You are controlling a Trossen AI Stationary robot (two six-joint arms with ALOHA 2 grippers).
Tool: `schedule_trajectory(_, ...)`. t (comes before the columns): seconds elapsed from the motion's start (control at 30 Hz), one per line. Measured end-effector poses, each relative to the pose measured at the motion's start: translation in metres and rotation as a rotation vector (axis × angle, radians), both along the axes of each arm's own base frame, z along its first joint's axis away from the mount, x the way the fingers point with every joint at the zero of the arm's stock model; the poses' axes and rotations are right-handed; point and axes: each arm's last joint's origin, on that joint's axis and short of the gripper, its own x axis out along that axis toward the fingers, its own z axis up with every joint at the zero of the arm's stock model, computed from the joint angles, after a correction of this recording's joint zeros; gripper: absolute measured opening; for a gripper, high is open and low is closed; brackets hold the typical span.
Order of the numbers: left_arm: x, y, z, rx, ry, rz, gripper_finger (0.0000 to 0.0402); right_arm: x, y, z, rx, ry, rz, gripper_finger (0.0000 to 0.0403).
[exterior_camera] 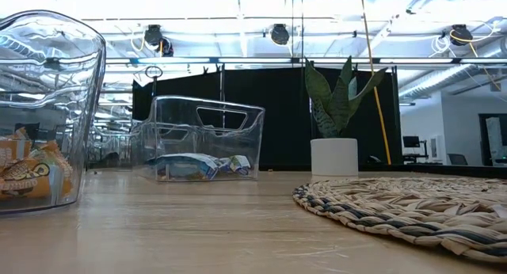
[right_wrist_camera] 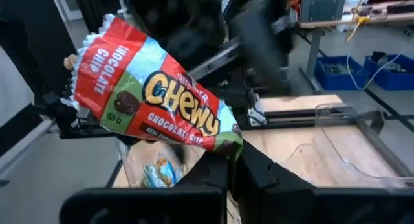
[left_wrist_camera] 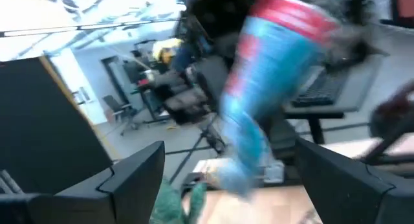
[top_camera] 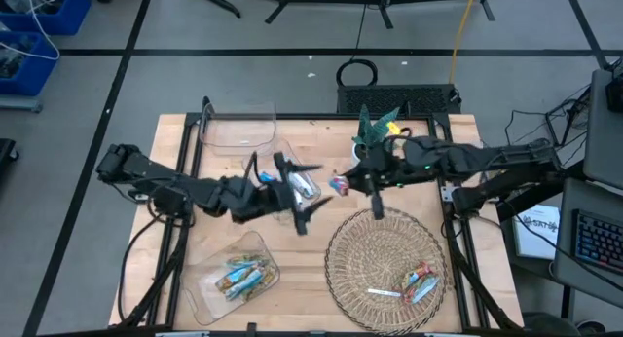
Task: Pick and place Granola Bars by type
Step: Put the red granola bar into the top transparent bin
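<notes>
My right gripper (right_wrist_camera: 230,180) is shut on a red and light-blue Chewy chocolate-chip bar (right_wrist_camera: 152,98), held in the air above the table's middle (top_camera: 339,184). My left gripper (top_camera: 309,195) faces it from the left and is open. In the left wrist view the blurred bar (left_wrist_camera: 268,75) shows between and beyond my left fingers (left_wrist_camera: 132,179); I see no touch. Silver-blue bars (top_camera: 307,188) lie in the middle clear bin. Green-gold bars (top_camera: 241,276) lie in the near-left bin. Orange-red bars (top_camera: 420,283) lie on the woven mat. My right gripper pinches the bar by one end of its wrapper (right_wrist_camera: 225,145) between its two shut fingers. The fingers reach it from the table's right side. The rest of the bar sticks out past the fingertips toward my left gripper, lifted clear of the table.
A clear bin (top_camera: 238,130) stands at the far left with nothing showing in it. A potted plant (top_camera: 378,132) stands at the far edge, close behind my right gripper. The round woven mat (top_camera: 360,264) fills the near right. The low view shows two of the bins (exterior_camera: 198,139), the pot (exterior_camera: 333,157) and the mat (exterior_camera: 412,201), but no gripper.
</notes>
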Motion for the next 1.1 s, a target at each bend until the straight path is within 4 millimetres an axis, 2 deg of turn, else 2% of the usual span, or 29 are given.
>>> schedule_trajectory(0.3, 0.001, 0.005, 0.010, -0.085, -0.057, -0.032, 0.0342, 0.032, 0.003, -0.021, -0.002, 0.031, 0.000, 0.0000)
schedule_trajectory(0.43, 0.002, 0.005, 0.009, -0.143, -0.059, -0.085, 0.0308, 0.039, 0.004, -0.024, -0.009, 0.019, 0.001, 0.0000)
schedule_trajectory(0.57, 0.003, 0.003, 0.004, -0.198, -0.026, -0.119, 0.0224, 0.040, 0.004, -0.023, -0.007, 0.003, 0.000, 0.0002)
schedule_trajectory(0.63, 0.003, 0.004, 0.003, -0.229, -0.026, -0.116, 0.0161, 0.039, 0.004, -0.023, -0.007, 0.000, 0.001, 0.0010)
schedule_trajectory(0.73, 0.003, 0.004, 0.005, -0.250, -0.051, -0.110, 0.0045, 0.038, 0.004, -0.022, -0.013, -0.004, 0.004, 0.0029)
schedule_trajectory(0.8, 0.002, 0.005, 0.008, -0.254, -0.076, -0.093, 0.0022, 0.038, 0.004, -0.021, -0.017, -0.010, 0.003, 0.0044)
schedule_trajectory(0.93, 0.000, 0.007, 0.017, -0.242, -0.116, -0.022, 0.0015, 0.028, 0.002, -0.017, -0.067, 0.013, 0.015, 0.0080)
schedule_trajectory(1.1, -0.009, 0.020, 0.042, -0.233, -0.059, 0.040, 0.0014, -0.017, -0.005, -0.002, -0.142, 0.080, -0.042, 0.0142)
